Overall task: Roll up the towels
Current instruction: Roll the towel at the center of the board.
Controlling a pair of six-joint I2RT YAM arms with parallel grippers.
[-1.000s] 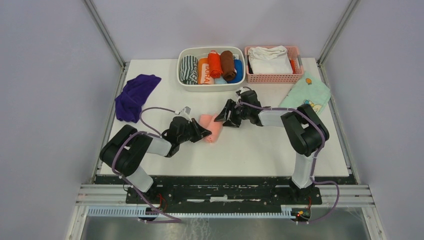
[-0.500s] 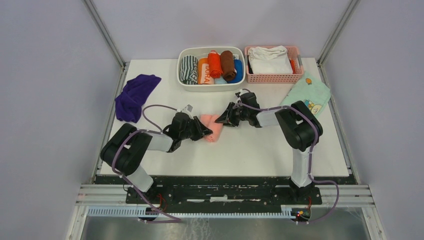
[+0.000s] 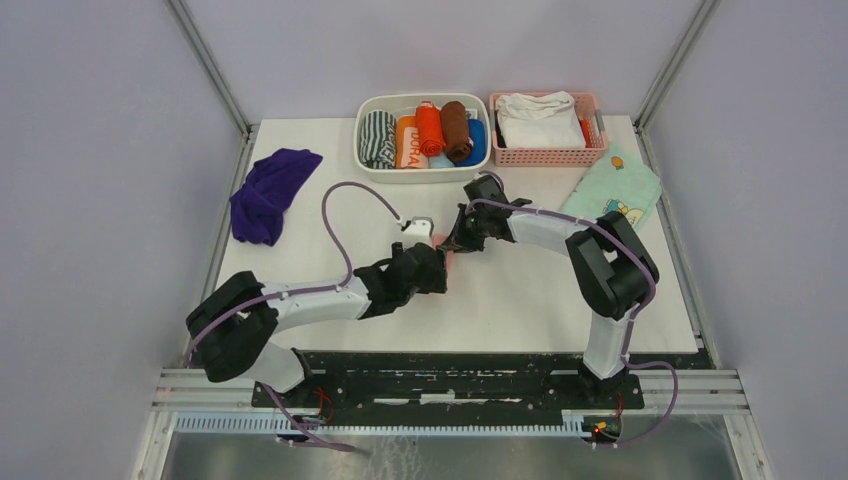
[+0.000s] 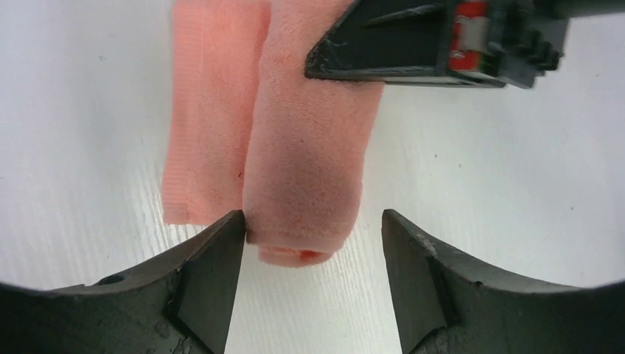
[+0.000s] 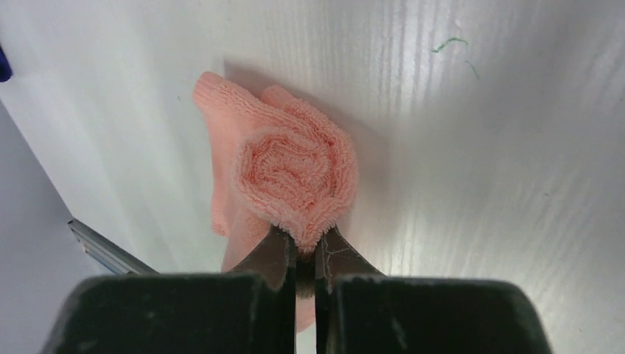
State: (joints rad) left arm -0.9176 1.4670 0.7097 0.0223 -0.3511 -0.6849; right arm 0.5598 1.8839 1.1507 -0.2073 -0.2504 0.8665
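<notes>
Centrally, pink towel (image 5: 295,173), right gripper (image 5: 304,249) seemingly pinching

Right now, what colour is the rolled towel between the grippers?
The towel is plain salmon pink; the left wrist view shows it best.

The rolled salmon-pink terry towel (image 4: 306,147) runs off the left wrist view's top edge. In the right wrist view its lower edge vanishes inside the black right gripper (image 5: 306,258). From above, that gripper and the black left gripper (image 3: 435,268) cover nearly all of it.
</notes>
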